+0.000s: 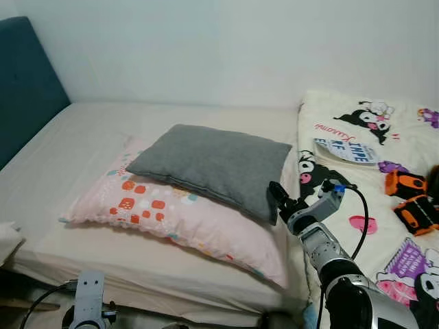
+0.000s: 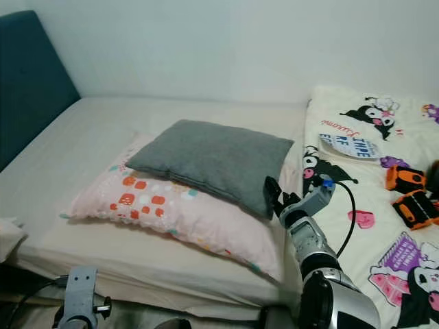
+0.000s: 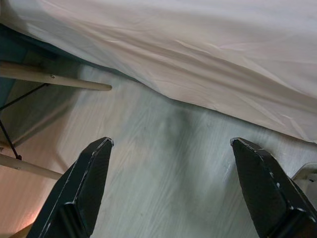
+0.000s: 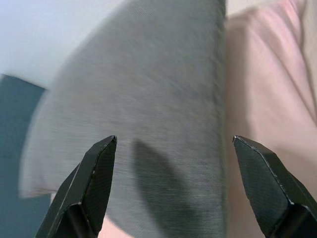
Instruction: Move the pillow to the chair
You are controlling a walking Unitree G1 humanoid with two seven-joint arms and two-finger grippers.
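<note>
pillows: 2 — grey pillow [image 1: 214, 167], pink pillow [image 1: 178, 219] | orange toys [image 1: 410, 197]: 2 | tools: 2 — left tool [image 3: 171, 191], right tool [image 4: 174, 184]

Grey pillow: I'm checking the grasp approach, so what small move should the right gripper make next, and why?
Probably ease the right gripper forward onto the grey pillow's near corner, then close. Its fingers are open and just short of that edge, and the pillow lies loose atop the pink pillow.
</note>
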